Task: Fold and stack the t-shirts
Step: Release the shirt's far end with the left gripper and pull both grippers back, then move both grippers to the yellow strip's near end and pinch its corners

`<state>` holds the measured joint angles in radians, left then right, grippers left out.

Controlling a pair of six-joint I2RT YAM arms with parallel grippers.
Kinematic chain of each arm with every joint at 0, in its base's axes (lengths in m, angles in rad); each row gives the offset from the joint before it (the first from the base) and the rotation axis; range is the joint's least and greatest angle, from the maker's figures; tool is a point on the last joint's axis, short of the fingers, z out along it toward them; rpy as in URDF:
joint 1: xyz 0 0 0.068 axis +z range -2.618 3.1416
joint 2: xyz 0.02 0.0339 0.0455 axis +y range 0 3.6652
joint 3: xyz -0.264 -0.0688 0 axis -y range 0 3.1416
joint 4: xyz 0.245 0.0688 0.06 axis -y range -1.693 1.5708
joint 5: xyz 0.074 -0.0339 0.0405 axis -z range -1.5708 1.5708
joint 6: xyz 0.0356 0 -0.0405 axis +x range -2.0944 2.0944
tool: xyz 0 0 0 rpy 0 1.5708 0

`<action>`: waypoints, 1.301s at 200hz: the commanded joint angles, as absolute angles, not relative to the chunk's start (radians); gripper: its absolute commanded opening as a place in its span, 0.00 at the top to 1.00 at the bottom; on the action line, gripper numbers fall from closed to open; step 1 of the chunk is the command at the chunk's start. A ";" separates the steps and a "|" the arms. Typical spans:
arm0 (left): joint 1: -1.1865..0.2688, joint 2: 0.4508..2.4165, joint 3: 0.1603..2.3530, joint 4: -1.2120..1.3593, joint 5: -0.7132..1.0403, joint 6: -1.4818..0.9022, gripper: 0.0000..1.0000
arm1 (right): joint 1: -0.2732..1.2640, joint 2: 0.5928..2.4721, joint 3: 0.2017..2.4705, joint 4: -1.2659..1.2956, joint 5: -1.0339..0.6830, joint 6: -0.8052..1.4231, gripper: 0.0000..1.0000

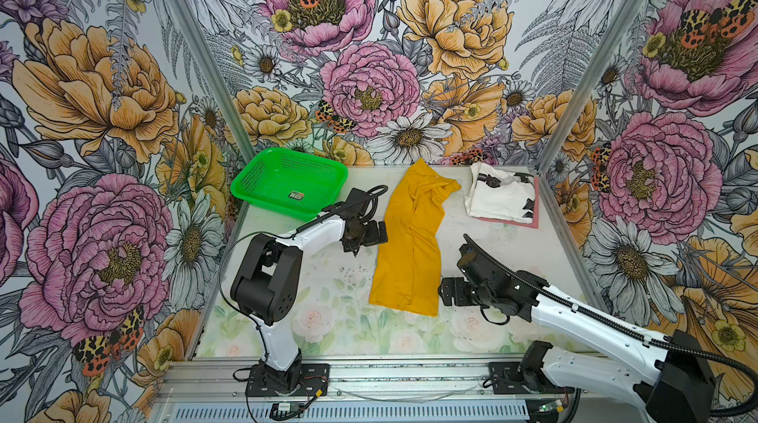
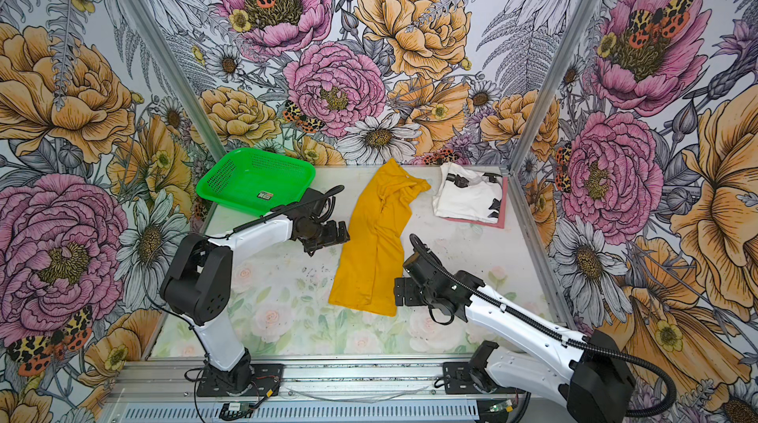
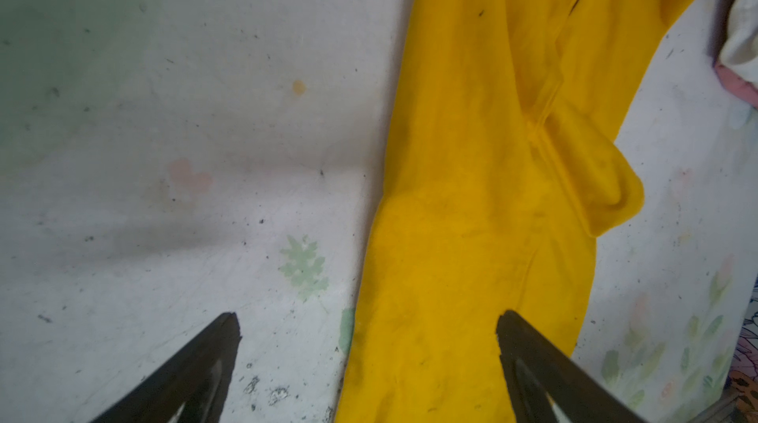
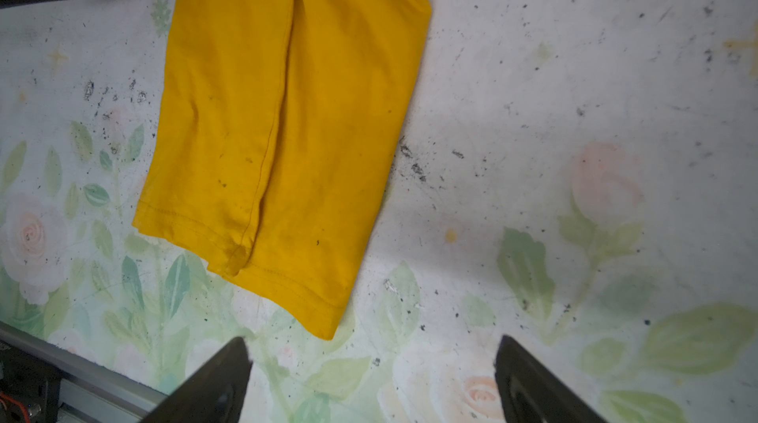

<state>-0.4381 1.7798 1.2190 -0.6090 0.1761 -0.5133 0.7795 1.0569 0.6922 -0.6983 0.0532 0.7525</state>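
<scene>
A mustard-yellow t-shirt (image 1: 410, 244) (image 2: 373, 244) lies in the middle of the table, folded lengthwise into a long strip. At the back right a folded white t-shirt (image 1: 500, 195) (image 2: 467, 195) with black markings rests on a folded pink t-shirt (image 1: 508, 221) (image 2: 476, 220). My left gripper (image 1: 383, 232) (image 2: 345, 234) (image 3: 369, 322) is open at the strip's left edge, one finger over the yellow cloth (image 3: 471, 195) and one over bare table. My right gripper (image 1: 442, 291) (image 2: 397, 291) (image 4: 371, 347) is open, low beside the hem's near right corner (image 4: 324, 318), and holds nothing.
A green mesh basket (image 1: 250, 179) (image 2: 217, 179) sits tilted at the back left corner, behind the left arm. Aluminium frame posts and patterned walls close in both sides. The white and pink stack (image 3: 742, 31) lies against the right wall.
</scene>
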 commanded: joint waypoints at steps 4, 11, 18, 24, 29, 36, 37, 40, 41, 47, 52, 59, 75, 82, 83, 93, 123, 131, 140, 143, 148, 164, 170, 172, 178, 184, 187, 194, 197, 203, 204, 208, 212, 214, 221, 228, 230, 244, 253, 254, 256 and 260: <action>-0.428 1.719 1.167 -0.552 0.202 -0.509 0.01 | 0.771 1.076 0.716 -0.671 0.057 0.730 0.10; -0.425 1.704 1.156 -0.547 0.200 -0.507 0.01 | 0.764 1.086 0.717 -0.668 0.045 0.729 0.11; -0.425 1.690 1.148 -0.545 0.194 -0.504 0.01 | 0.759 1.099 0.715 -0.662 0.031 0.727 0.13; -0.423 1.681 1.142 -0.545 0.192 -0.501 0.01 | 0.757 1.110 0.716 -0.656 0.020 0.723 0.15; -0.422 1.672 1.140 -0.545 0.190 -0.499 0.01 | 0.756 1.121 0.714 -0.650 0.012 0.723 0.17; -0.420 1.663 1.136 -0.545 0.189 -0.496 0.01 | 0.755 1.134 0.712 -0.640 0.004 0.722 0.19; -0.419 1.662 1.136 -0.546 0.190 -0.496 0.01 | 0.755 1.135 0.712 -0.639 0.003 0.722 0.20; -0.420 1.657 1.136 -0.545 0.187 -0.493 0.01 | 0.756 1.139 0.710 -0.635 0.000 0.722 0.20; -0.420 1.655 1.135 -0.545 0.187 -0.491 0.01 | 0.756 1.142 0.710 -0.633 -0.001 0.722 0.20; -0.417 1.648 1.133 -0.546 0.187 -0.487 0.01 | 0.755 1.150 0.709 -0.624 -0.006 0.722 0.22; -0.418 1.639 1.130 -0.547 0.183 -0.483 0.01 | 0.756 1.156 0.708 -0.615 -0.010 0.722 0.23; -0.416 1.627 1.125 -0.546 0.176 -0.480 0.01 | 0.755 1.163 0.707 -0.604 -0.014 0.721 0.24; -0.409 1.596 1.108 -0.541 0.167 -0.473 0.01 | 0.754 1.178 0.706 -0.580 -0.028 0.719 0.28; -0.405 1.583 1.100 -0.539 0.164 -0.471 0.01 | 0.754 1.184 0.706 -0.573 -0.033 0.717 0.29; -0.406 1.580 1.099 -0.539 0.164 -0.471 0.01 | 0.754 1.186 0.706 -0.573 -0.034 0.716 0.29; -0.393 1.559 1.087 -0.536 0.166 -0.473 0.01 | 0.755 1.195 0.701 -0.564 -0.038 0.716 0.34; -0.371 1.473 1.020 -0.530 0.154 -0.478 0.01 | 0.753 1.197 0.676 -0.550 -0.045 0.718 0.41; -0.369 1.444 0.997 -0.527 0.144 -0.478 0.01 | 0.751 1.193 0.666 -0.547 -0.047 0.719 0.43; -0.366 1.412 0.967 -0.528 0.139 -0.480 0.01 | 0.747 1.188 0.657 -0.545 -0.052 0.718 0.45; -0.365 1.401 0.957 -0.527 0.137 -0.480 0.01 | 0.746 1.185 0.654 -0.544 -0.053 0.719 0.45; -0.360 1.382 0.943 -0.527 0.135 -0.482 0.01 | 0.745 1.182 0.649 -0.541 -0.057 0.719 0.46; -0.347 1.327 0.899 -0.527 0.134 -0.485 0.01 | 0.741 1.178 0.634 -0.531 -0.064 0.721 0.49; -0.342 1.305 0.882 -0.526 0.135 -0.486 0.01 | 0.740 1.183 0.631 -0.525 -0.069 0.721 0.50; -0.339 1.299 0.877 -0.527 0.134 -0.486 0.01 | 0.740 1.185 0.629 -0.523 -0.071 0.721 0.50; -0.335 1.280 0.863 -0.527 0.135 -0.486 0.01 | 0.741 1.192 0.623 -0.509 -0.081 0.721 0.51; -0.326 1.262 0.848 -0.527 0.138 -0.487 0.01 | 0.741 1.200 0.620 -0.495 -0.091 0.721 0.53; -0.320 1.255 0.841 -0.527 0.141 -0.489 0.01 | 0.741 1.206 0.618 -0.489 -0.096 0.722 0.53; -0.311 1.238 0.825 -0.527 0.150 -0.489 0.01 | 0.741 1.220 0.613 -0.471 -0.109 0.723 0.56; -0.308 1.231 0.817 -0.527 0.153 -0.489 0.01 | 0.742 1.225 0.612 -0.463 -0.113 0.723 0.56; -0.302 1.219 0.805 -0.527 0.156 -0.491 0.01 | 0.744 1.237 0.608 -0.450 -0.121 0.724 0.57; -0.300 1.217 0.803 -0.526 0.156 -0.491 0.01 | 0.745 1.241 0.608 -0.447 -0.122 0.726 0.57; -0.295 1.208 0.794 -0.527 0.159 -0.491 0.01 | 0.746 1.246 0.606 -0.440 -0.126 0.727 0.57; -0.293 1.201 0.785 -0.527 0.161 -0.493 0.01 | 0.748 1.254 0.607 -0.434 -0.131 0.728 0.57; -0.292 1.196 0.782 -0.526 0.162 -0.495 0.01 | 0.749 1.258 0.607 -0.430 -0.133 0.728 0.58; -0.288 1.183 0.768 -0.528 0.164 -0.500 0.01 | 0.753 1.269 0.607 -0.419 -0.139 0.729 0.58; -0.286 1.172 0.760 -0.527 0.165 -0.504 0.01 | 0.760 1.281 0.608 -0.408 -0.148 0.732 0.58; -0.287 1.170 0.757 -0.526 0.166 -0.506 0.01 | 0.763 1.286 0.608 -0.404 -0.151 0.733 0.58; -0.287 1.158 0.749 -0.525 0.170 -0.512 0.01 | 0.777 1.317 0.609 -0.381 -0.169 0.741 0.58; -0.287 1.155 0.746 -0.527 0.167 -0.512 0.01 | 0.788 1.339 0.612 -0.371 -0.173 0.746 0.59; -0.287 1.155 0.746 -0.526 0.166 -0.512 0.01 | 0.787 1.343 0.612 -0.370 -0.174 0.747 0.59; -0.286 1.155 0.747 -0.527 0.166 -0.512 0.01 | 0.788 1.348 0.614 -0.370 -0.174 0.748 0.59; -0.287 1.155 0.746 -0.526 0.167 -0.512 0.01 | 0.807 1.357 0.615 -0.368 -0.172 0.750 0.59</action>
<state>-0.2928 1.1767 0.7563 -0.5503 0.1589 -0.4984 0.7708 1.3098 0.6113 -0.4335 -0.1402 0.7258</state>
